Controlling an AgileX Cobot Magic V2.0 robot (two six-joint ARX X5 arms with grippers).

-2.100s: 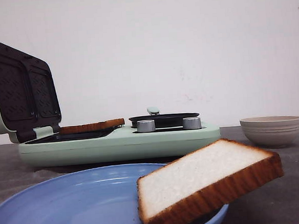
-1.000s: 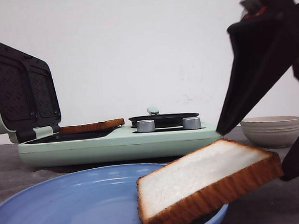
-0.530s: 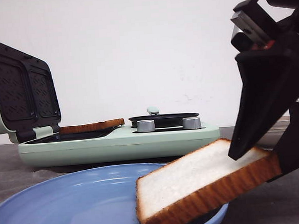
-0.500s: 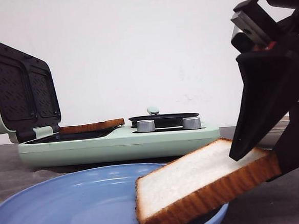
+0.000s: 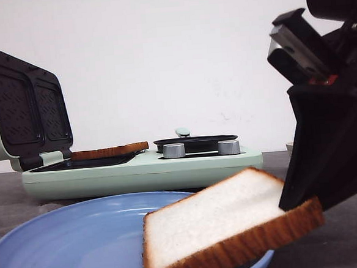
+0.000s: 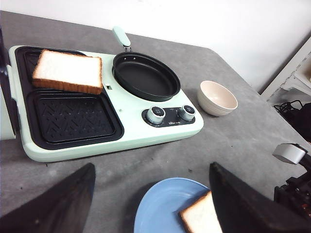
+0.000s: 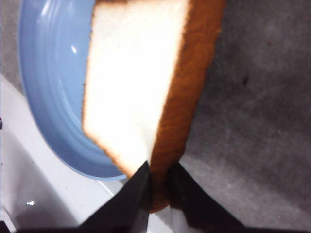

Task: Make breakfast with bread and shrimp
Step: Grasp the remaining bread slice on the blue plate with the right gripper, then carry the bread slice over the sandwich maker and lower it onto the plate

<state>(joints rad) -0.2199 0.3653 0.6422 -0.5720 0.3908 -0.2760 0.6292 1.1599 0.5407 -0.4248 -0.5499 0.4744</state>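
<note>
One slice of bread (image 5: 215, 223) lies tilted on the rim of a blue plate (image 5: 70, 246). My right gripper (image 5: 296, 202) is shut on its right crust edge; the right wrist view shows the fingertips (image 7: 158, 170) pinching the brown crust of the bread (image 7: 136, 73) over the plate (image 7: 48, 73). The second slice (image 6: 68, 70) lies on the far grill plate of the green breakfast maker (image 6: 160, 131) and also shows in the front view (image 5: 109, 152). My left gripper (image 6: 150, 194) is open and empty above the plate (image 6: 160, 204) and bread (image 6: 201, 218). No shrimp is visible.
The breakfast maker (image 5: 144, 170) stands with its lid (image 5: 23, 108) open at the left. A black pan (image 6: 146, 77) sits on its right half, with two knobs (image 6: 155, 114) in front. A beige ribbed bowl (image 6: 217, 97) stands to its right.
My right gripper has come down from the upper right and closed on the right edge of the slice in the plate. The slice has shifted left.
</note>
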